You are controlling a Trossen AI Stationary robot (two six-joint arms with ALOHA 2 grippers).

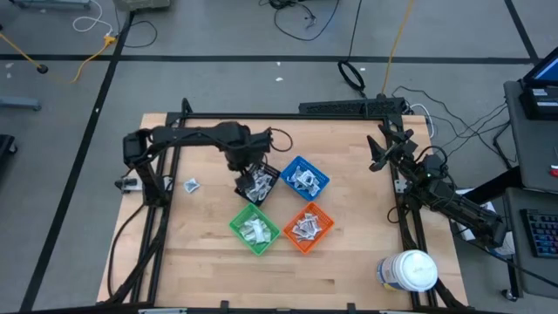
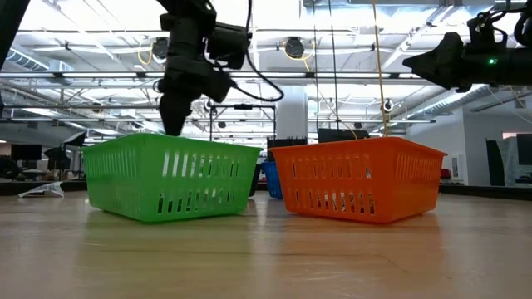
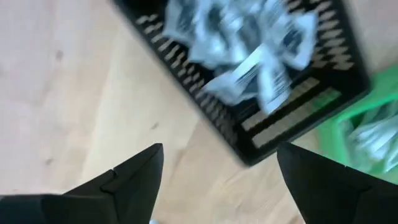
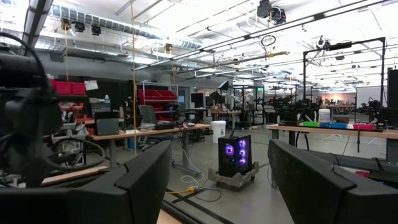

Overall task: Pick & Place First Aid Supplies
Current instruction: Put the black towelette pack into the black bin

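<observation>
Packets (image 3: 249, 43) fill the black bin (image 3: 273, 127) just ahead of the left pincer (image 3: 221, 180), its fingers spread and empty.

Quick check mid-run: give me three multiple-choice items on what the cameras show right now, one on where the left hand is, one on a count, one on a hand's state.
1. Where is the left hand?
A. above the black bin
B. beside the white jar
C. over the orange bin

2. How many loose packets lie on the table outside the bins?
A. none
B. one
C. five

3. How do the left hand's fingers stand?
A. clamped on a packet
B. apart with nothing between them
C. closed tight

Answers: 1 A, the high view puts it over the black bin's near-left edge. 2 B, a single packet lies left of the bins. 3 B, the left wrist view shows a wide gap with bare table between the fingers.
</observation>
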